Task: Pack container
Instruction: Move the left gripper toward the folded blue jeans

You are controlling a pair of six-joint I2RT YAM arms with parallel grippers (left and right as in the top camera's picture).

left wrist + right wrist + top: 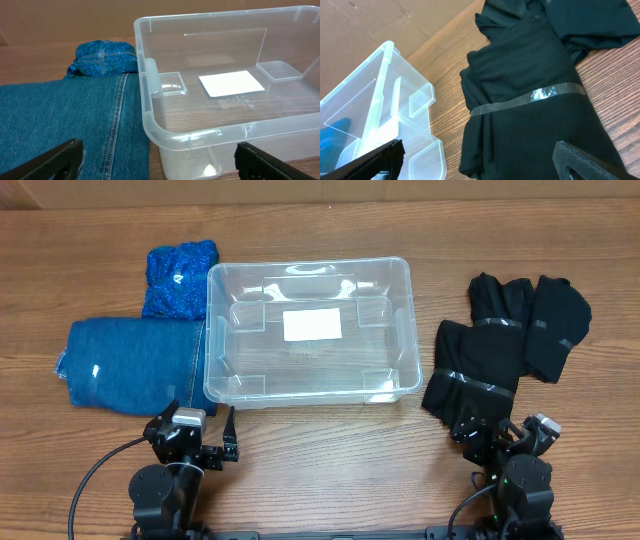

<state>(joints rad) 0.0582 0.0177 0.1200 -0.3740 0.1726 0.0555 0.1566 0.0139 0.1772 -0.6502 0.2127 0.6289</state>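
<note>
The clear plastic container stands in the middle of the table, empty, with a white label on its bottom; it also shows in the left wrist view and the right wrist view. Folded blue jeans lie left of it, also in the left wrist view. A sparkly blue garment lies behind the jeans. Black taped clothing bundles lie to the right, one filling the right wrist view. My left gripper is open at the front left. My right gripper is open by the black bundle.
A second black bundle lies at the back right. The wooden table runs along the front between the two arms. A brown cardboard surface stands behind the table.
</note>
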